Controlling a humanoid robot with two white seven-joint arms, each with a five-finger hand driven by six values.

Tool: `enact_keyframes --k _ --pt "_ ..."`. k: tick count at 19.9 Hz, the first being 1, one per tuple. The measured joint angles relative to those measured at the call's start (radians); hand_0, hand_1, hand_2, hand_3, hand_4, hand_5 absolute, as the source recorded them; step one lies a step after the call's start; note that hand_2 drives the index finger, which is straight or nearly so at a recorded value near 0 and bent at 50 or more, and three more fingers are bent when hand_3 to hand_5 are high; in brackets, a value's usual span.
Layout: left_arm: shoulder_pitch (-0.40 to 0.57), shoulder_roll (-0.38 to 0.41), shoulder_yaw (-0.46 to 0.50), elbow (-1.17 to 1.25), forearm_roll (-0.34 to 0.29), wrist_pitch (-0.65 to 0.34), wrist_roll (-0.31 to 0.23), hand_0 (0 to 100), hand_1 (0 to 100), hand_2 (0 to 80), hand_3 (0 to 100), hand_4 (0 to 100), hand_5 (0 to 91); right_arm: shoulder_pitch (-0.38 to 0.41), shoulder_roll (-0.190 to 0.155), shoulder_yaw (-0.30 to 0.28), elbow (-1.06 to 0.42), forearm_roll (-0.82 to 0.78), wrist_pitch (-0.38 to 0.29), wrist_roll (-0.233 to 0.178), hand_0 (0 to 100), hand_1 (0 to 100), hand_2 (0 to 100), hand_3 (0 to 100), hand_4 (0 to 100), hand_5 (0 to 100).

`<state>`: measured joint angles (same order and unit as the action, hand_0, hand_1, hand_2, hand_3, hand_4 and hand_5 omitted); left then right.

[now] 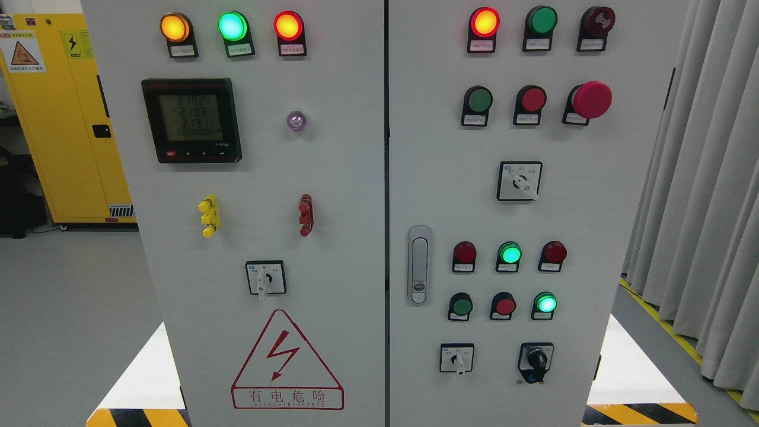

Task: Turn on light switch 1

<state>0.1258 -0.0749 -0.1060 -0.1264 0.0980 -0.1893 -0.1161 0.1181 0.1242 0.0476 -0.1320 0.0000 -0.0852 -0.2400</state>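
A grey electrical cabinet [356, 196] with two doors fills the head view. The left door carries a white rotary selector switch [265, 279] below the middle. On the right door sit a white selector [519, 181] at mid height, another white selector [456, 358] low down, and a black knob switch [535, 360] beside it. Green and red push buttons [477, 101] line the right door, and a green one [545, 303] in the lower row glows. The labels are too small to tell which switch is number 1. Neither of my hands shows.
Lit amber, green and red lamps [232, 26] top the left door above a digital meter [191, 120]. A red mushroom stop button [590, 99] juts out upper right. A door handle [419, 264] is at the centre. Yellow cabinet [65, 118] left, grey curtain [705, 178] right.
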Motion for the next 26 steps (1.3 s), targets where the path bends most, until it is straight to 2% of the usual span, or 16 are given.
enact_keyframes --k 11,14,19,22,24,25,26 --pt "0.001 0.002 0.001 -0.011 0.000 0.003 0.005 22 23 0.0 0 0 0.0 0.000 0.000 0.000 0.000 0.000 0.000 0.000 0 50 4 0 0 0" --pt "0.010 0.004 0.003 -0.038 0.000 0.003 0.035 22 24 0.0 0 0 0.0 0.000 0.000 0.000 0.000 0.000 0.000 0.000 0 50 4 0 0 0" --pt "0.056 0.011 0.014 -0.152 0.000 -0.005 0.117 23 28 0.0 0 1 0.0 0.000 0.000 0.000 0.000 0.000 0.000 0.000 0 50 4 0 0 0" --pt "0.097 0.022 0.038 -0.272 0.000 -0.034 0.146 25 31 0.0 9 18 0.0 0.000 0.000 0.000 0.000 0.000 0.000 0.000 0 50 4 0 0 0" --pt "0.117 0.031 0.061 -0.365 -0.001 -0.042 0.153 28 35 1.1 14 23 0.0 0.000 0.000 0.000 0.000 0.000 0.000 0.000 0 50 4 0 0 0" --pt "0.126 0.035 0.073 -0.420 -0.005 -0.044 0.154 29 37 4.9 17 27 0.0 0.000 0.000 0.000 0.000 0.000 0.000 0.000 0 50 4 0 0 0" --pt "0.134 0.039 0.086 -0.471 -0.015 -0.046 0.154 30 39 7.8 20 34 7.9 0.000 0.000 0.000 0.000 0.000 0.000 0.000 0 50 4 0 0 0"
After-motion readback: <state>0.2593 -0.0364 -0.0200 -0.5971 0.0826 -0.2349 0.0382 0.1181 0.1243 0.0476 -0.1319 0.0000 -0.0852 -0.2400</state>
